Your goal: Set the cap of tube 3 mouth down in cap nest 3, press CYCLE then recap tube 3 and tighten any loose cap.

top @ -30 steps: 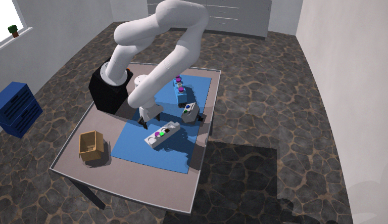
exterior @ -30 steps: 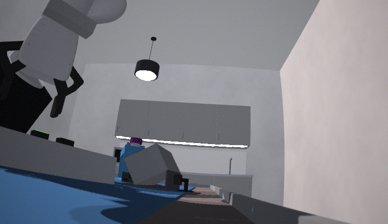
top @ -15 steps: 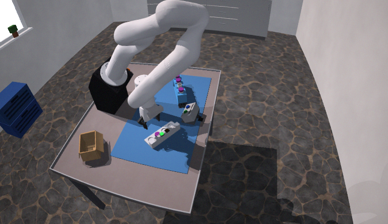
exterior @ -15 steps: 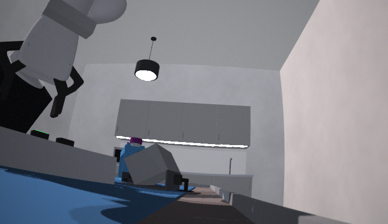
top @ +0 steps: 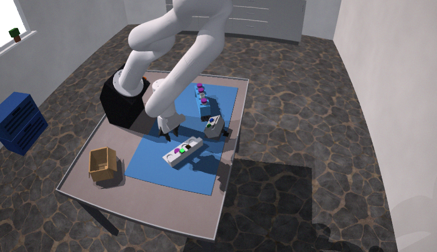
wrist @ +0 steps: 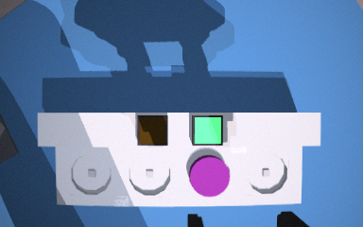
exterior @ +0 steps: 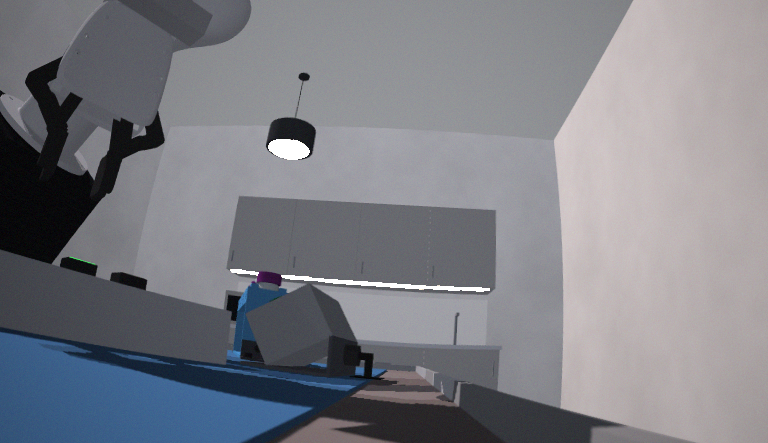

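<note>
The white cap tray (top: 182, 151) lies on the blue mat. A magenta cap (wrist: 209, 176) sits in its third nest, also seen in the top view (top: 176, 151). The green lamp (wrist: 207, 130) is lit and the amber lamp (wrist: 152, 130) is dark. My gripper (top: 170, 136) hovers above the tray's near edge, half open and empty; only its fingertips show in the wrist view. The blue decapping station (top: 202, 102) holds tubes with magenta caps on three of them; one tube (top: 202, 95) stands uncapped. The grey key housing (top: 214, 126) carries the blue key (top: 211, 119) and the green key (top: 209, 125).
A cardboard box (top: 102, 163) stands at the table's front left. The arm's black base (top: 124, 99) is at the back left. The table has a raised rim. The key housing (exterior: 294, 330) stands between the tray and the station.
</note>
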Robot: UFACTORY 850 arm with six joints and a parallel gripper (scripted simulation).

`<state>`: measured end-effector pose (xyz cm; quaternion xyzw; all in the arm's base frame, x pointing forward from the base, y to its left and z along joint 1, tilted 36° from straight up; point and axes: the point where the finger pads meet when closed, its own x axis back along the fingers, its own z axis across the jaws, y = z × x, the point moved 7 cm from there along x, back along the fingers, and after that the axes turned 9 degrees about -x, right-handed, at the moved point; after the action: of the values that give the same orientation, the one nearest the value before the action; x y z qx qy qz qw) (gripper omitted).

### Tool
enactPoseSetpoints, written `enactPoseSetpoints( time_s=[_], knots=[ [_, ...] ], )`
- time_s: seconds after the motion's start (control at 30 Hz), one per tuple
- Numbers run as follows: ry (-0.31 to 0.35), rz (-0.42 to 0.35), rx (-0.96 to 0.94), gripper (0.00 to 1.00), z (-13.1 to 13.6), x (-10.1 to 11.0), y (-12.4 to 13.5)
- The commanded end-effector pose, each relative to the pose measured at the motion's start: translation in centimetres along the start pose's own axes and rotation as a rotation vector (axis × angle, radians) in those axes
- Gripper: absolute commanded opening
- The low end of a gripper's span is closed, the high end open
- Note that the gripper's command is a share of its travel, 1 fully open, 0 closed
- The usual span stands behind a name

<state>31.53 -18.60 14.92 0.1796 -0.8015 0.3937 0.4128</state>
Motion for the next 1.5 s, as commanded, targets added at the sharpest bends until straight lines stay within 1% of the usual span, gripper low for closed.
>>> enactPoseSetpoints(
  time_s=[0.0,0.03,0.1,0.13,0.47,0.53,0.6,1.1,1.17,1.47],
  knots=[
    [-0.003,-0.005,-0.002,0.46,-0.4,2.3,-0.8],
    [-0.003,-0.005,-0.002,0.46,-0.4,2.3,-0.8],
    [-0.003,-0.005,-0.002,0.46,-0.6,3.8,-1.4],
    [-0.003,-0.005,-0.002,0.46,-0.6,3.9,-1.4],
    [-0.003,-0.005,-0.002,0.46,-0.6,3.9,-1.4],
    [-0.003,-0.005,-0.002,0.46,-0.6,2.9,-1.4],
    [-0.003,-0.005,-0.002,0.46,-0.6,2.9,-1.4],
    [-0.003,-0.005,-0.002,0.46,-0.6,-4.5,-1.4],
    [-0.003,-0.005,-0.002,0.46,-0.6,-4.5,-1.4],
    [-0.003,-0.005,-0.002,0.46,-0.7,-9.0,-1.4]
  ],
)
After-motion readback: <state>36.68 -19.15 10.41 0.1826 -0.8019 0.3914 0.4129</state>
